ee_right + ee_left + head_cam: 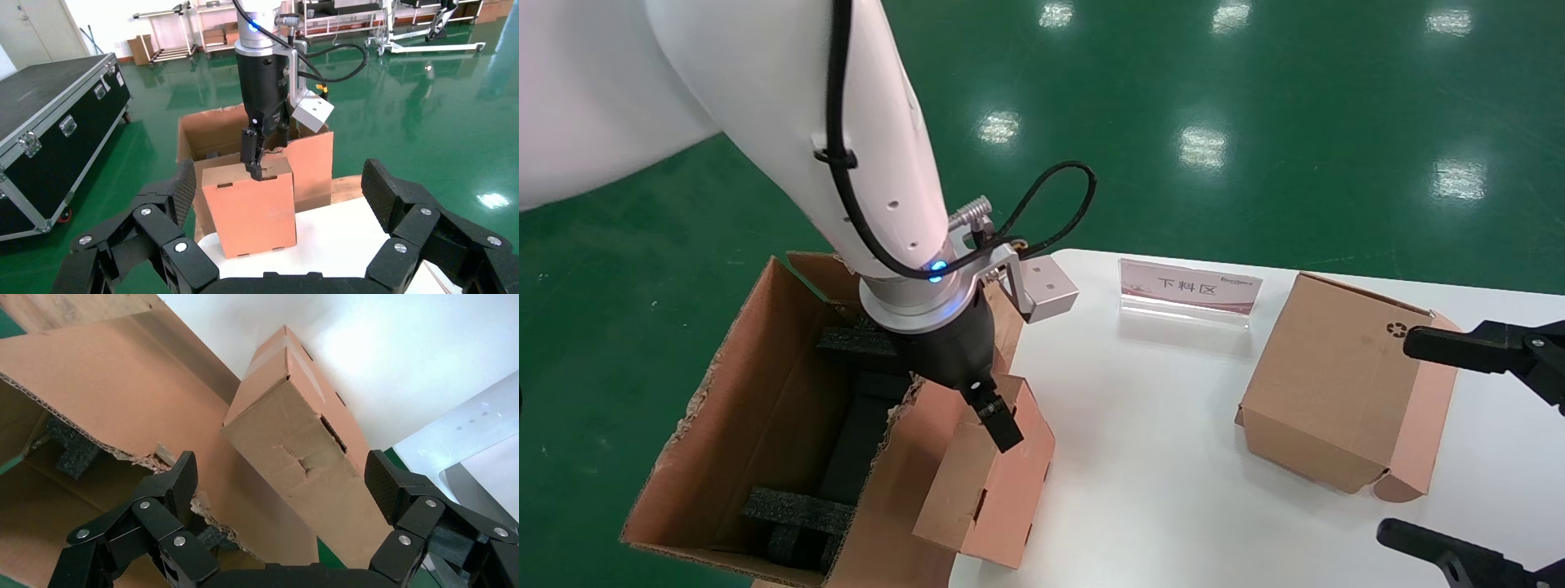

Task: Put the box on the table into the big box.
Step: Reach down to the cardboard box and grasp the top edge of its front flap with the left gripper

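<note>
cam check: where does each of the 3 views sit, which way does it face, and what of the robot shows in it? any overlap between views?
Head view: on the robot's head, facing forward and down at the white table; shows the left arm, left hand on the box beside the big box, and right hand open near the recycling-symbol carton.
Left wrist view: on the left wrist, facing down its open fingers at the box and big box.
Right wrist view: on the right wrist, facing across the table between its open fingers toward the left hand.
Shared: all three show the box and big box.

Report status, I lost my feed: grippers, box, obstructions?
Left gripper jaws open around the box at table edge. Right gripper open, idle. Big box rim between.
</note>
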{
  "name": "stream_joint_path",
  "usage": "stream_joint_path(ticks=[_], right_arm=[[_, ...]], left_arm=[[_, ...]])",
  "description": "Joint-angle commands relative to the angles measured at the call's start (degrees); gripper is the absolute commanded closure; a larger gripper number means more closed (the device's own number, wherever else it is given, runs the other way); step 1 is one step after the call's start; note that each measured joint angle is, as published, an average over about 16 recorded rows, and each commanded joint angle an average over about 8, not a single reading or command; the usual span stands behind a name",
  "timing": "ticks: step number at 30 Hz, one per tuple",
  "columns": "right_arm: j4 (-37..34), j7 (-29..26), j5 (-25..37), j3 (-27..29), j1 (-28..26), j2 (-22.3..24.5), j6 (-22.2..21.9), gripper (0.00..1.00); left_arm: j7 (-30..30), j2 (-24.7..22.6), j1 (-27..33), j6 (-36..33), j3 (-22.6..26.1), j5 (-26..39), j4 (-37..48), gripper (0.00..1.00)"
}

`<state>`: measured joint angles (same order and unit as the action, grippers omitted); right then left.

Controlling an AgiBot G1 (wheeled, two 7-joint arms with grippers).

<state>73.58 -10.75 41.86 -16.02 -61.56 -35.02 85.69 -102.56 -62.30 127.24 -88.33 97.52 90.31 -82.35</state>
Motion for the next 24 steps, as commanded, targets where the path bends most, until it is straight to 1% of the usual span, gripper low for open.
stream_joint_path(ticks=[1,24], right_arm=[[0.0,0.0,0.0,0.0,0.0,0.0,0.0,0.00],[0.0,0.0,0.0,0.0,0.0,0.0,0.0,0.00]], left_arm=[[-0.5,-0.4,-0.2,0.1,0.1,0.3,0.0,0.00],[-5.4,-3.0,-3.3,1.0,2.6,3.4,-0.4,0.00]])
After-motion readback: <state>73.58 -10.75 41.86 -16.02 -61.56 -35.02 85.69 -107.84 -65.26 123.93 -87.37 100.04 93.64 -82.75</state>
